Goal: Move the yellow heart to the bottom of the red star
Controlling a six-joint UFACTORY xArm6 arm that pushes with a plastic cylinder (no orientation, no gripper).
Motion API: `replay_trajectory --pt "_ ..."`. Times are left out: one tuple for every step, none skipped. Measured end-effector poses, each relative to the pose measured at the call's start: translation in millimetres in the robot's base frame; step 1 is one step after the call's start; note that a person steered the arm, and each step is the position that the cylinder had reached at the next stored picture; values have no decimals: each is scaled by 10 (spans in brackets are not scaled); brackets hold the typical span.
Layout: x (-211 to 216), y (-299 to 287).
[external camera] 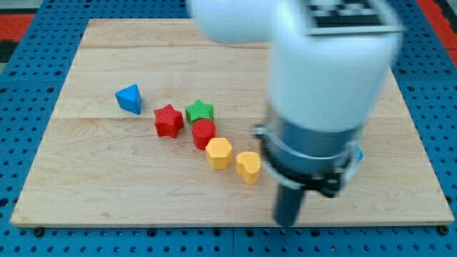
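Camera view, near edge first: our tip [288,223] sits low on the desk [107,200], just to the view's right of the yellow heart [248,166], small gap btwn them. No gripper on this rig, just the rod, holding nothing. Heart lies down-right of a yellow hexagon-ish block [219,153]. Further up: red cylinder [203,133], red star [168,120], green star [199,111], then blue triangle [129,98]. Arm body hides most of another blue block [359,154] at the view's right.

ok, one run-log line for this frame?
my tip right of and below yellow heart, apart | heart lower right of red star, not yet under it | yellow hexagon between
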State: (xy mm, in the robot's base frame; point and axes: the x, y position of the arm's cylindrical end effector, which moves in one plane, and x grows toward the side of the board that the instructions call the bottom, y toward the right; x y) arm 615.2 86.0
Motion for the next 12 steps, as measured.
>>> replay_trajectory --pt "-80 12" --pt "-190 40" --pt "-360 78" --pt "-556 -22" --pt "-640 -59" --pt "-650 -349" --pt "-674 -372" --pt "-791 -372" --pt "-827 -352" --pt "-889 -539" --pt "-875 -659" --pt "-768 -785"
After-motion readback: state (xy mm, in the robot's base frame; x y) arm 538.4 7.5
